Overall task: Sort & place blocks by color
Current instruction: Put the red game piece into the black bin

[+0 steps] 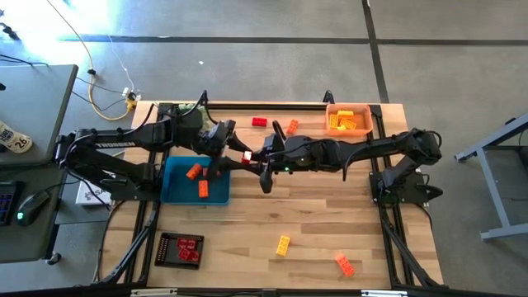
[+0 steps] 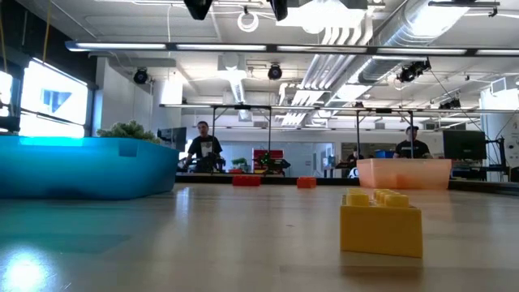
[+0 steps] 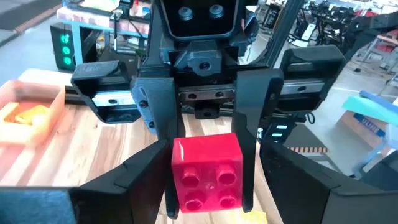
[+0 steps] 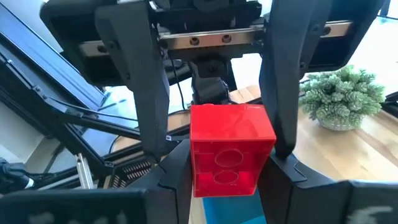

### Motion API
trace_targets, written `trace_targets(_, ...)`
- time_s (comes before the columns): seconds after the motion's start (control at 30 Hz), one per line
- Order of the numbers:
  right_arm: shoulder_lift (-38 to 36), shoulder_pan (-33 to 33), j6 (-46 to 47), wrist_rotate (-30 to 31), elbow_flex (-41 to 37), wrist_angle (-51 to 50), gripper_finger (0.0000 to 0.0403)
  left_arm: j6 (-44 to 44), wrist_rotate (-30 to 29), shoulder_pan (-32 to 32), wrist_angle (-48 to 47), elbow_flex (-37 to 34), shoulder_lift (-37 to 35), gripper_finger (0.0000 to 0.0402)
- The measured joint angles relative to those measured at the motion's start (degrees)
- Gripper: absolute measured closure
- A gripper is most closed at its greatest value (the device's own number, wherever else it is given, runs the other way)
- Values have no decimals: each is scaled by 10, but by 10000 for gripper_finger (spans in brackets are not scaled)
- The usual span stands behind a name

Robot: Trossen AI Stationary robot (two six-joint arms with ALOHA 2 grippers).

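Between the two arms, above the table's middle, the right gripper [image 1: 250,157] pinches a red block [image 1: 247,156] with fingers pressed on its sides. Facing it, the left gripper [image 1: 235,155] has fingers spread wide around the same block. Just beyond lies the blue tray [image 1: 175,188] with orange blocks [image 1: 198,180]; farther, the orange tray [image 1: 333,110].

Two dark, matte-black jointed arms; each gripper has angular black fingers on a screwed silver rail.
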Motion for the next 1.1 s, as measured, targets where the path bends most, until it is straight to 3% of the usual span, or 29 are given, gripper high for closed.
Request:
trace_targets(0.33, 0, 0, 0, -2, -1, -7, 290, -6, 3, 5, 10, 1, 19, 174)
trace_targets(0.7, 0, 0, -10, -3, -1, -17, 290, 14, 2, 5, 7, 1, 21, 288)
trace_targets(1.1, 0, 0, -15, 0, -1, -19, 272, 20, 2, 5, 7, 1, 21, 288)
